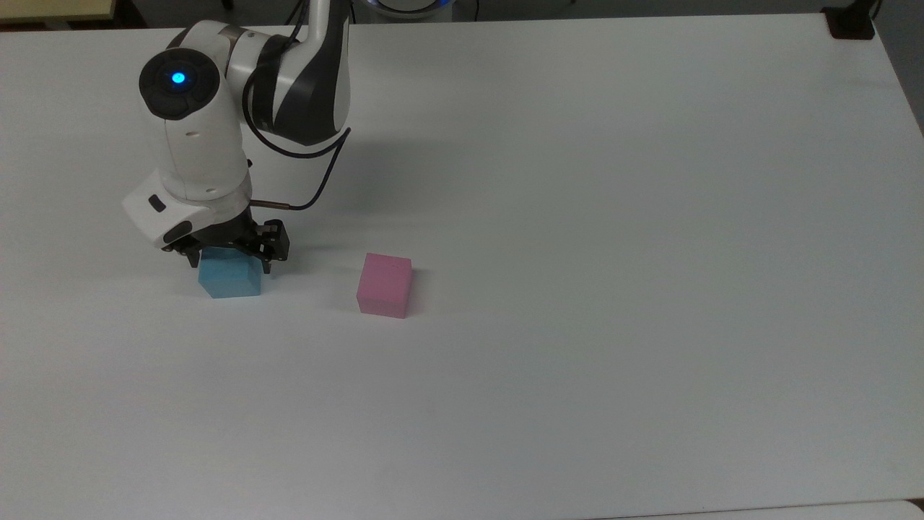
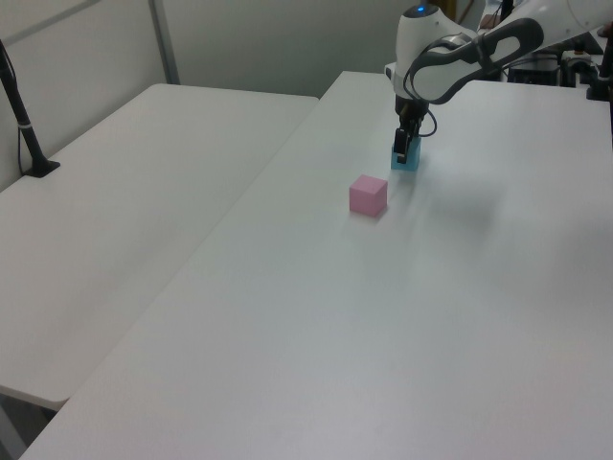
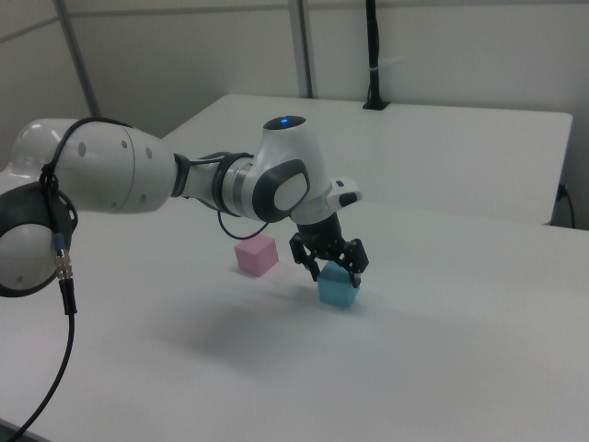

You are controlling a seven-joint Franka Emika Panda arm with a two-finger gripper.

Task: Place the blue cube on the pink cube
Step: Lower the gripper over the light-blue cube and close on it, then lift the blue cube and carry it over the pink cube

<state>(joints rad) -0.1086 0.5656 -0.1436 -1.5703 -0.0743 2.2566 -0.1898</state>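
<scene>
Reaching stage: your gripper (image 1: 231, 261) straddles the blue cube (image 1: 232, 279), fingers spread. Lower, close, then carry to the pink cube (image 1: 385, 284) beside it.

This place looks like a robotics lab or a test room. A white industrial robot arm (image 3: 138, 184) with a blue status light works over a large, plain white table (image 1: 613, 289). A second white table (image 2: 144, 201) of the same kind stands just beside it. On the far corners of the tables there are black clamped stands (image 2: 29, 144), one with a cable tied along its pole (image 3: 373, 55). The walls are bare grey partition panels (image 3: 184, 64) with metal posts. In the left view, behind the arm, some equipment and cables (image 2: 565, 48) crowd the far end. The only things on the working table are two plain foam-like cubes, one pink (image 1: 385, 284) and one blue (image 1: 231, 280).
</scene>
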